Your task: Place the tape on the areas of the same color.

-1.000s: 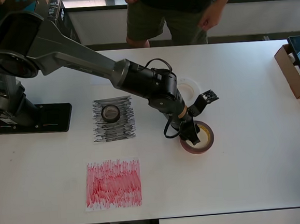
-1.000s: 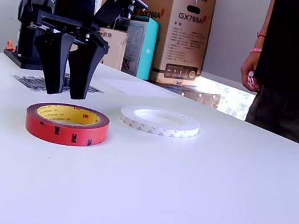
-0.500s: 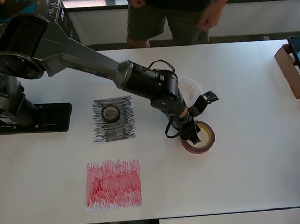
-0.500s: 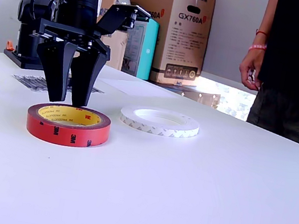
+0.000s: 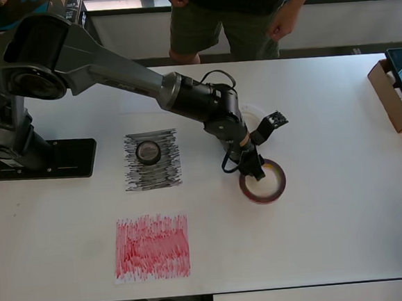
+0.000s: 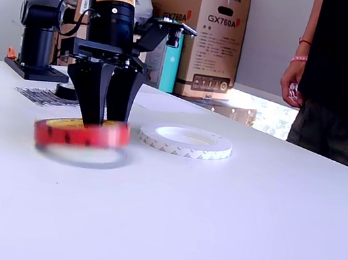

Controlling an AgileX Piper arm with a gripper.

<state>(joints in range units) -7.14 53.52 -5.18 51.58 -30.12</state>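
One down with the black roll (image 5: 148, 152) parked on the black sheet (image 5: 152, 160), gripper (image 6: 103, 117) part open at the red roll (image 6: 81, 134), red sheet (image 5: 151, 246) at lower left bare, white ring (image 6: 185, 141) untouched.

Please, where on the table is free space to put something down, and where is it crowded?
Free: the table between the red roll and the cardboard box, and the front edge beside the red sheet. Crowded: around the gripper, white ring and black sheet holding the black roll.
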